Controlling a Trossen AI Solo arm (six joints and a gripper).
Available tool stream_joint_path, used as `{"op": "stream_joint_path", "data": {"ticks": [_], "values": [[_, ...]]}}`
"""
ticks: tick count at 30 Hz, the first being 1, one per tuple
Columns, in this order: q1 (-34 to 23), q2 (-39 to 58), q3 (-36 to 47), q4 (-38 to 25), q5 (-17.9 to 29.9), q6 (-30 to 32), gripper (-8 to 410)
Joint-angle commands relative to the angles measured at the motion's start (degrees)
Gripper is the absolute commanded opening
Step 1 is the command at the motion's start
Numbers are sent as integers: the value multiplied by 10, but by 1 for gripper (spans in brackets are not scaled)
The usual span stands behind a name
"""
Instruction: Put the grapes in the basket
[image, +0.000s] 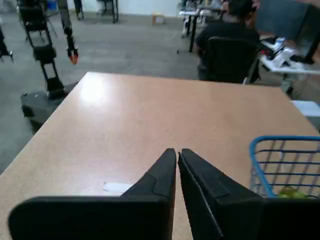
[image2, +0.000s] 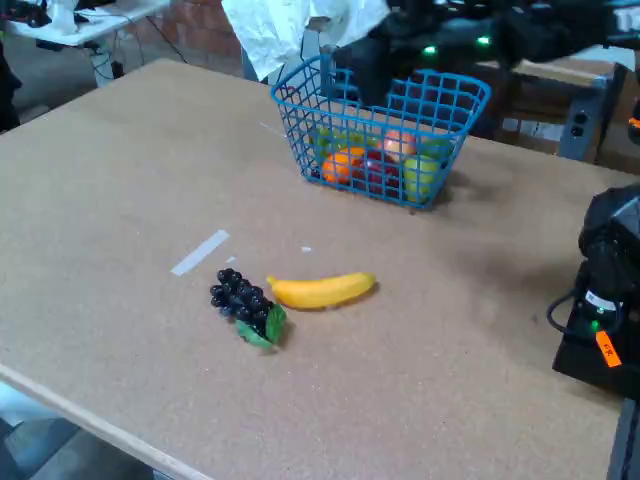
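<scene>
In the fixed view, a strip of pale tape (image2: 200, 252) is seen at the left on the tan bench (image2: 110, 180). Just to its right the grapes (image2: 241, 303) are found lying flat on the bench, the dark berries toward the left and the green leaf (image2: 268, 328) at the lower right end. The bunch is touched, or very nearly touched, at its upper right by the stem end of the yellow banana (image2: 322, 290). Further back and to the right, well apart from the grapes, the basket (image2: 455, 100) is stood upright with several pieces of toy fruit already inside; the grapes are not yet in it.

In the wrist view, the tape (image: 116, 187) is seen at lower left, the end effector (image: 177, 152) in the middle and a corner of the basket (image: 260, 150) at the right. The fingers are brought almost together, only a thin slit being left between the tips, and nothing is held. Neither grapes nor banana are shown in this view.

The bunch is judged to be light and moulded, probably somewhat yielding, with a knobbly surface on which the fingers may slip between berries. A hold across the middle of the cluster is judged best, kept clear of the thin leaf, which would likely bend, and on the side away from the banana, which could otherwise be nudged or caught.
</scene>
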Motion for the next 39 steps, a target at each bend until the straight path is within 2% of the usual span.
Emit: {"op": "stream_joint_path", "data": {"ticks": [1, 6, 10, 13, 18, 25, 33, 39], "values": [[15, 94, 52, 1, -36, -1, 65], [30, 188, 105, 0, -76, 38, 147], [45, 231, 123, 1, -76, 85, 204], [57, 254, 124, 0, -76, 143, 226], [88, 284, 124, -18, -76, 211, 229], [140, 330, 123, -34, -73, 246, 229], [151, 395, 123, -78, -55, 299, 229], [151, 416, 123, -85, -50, 300, 229]]}}
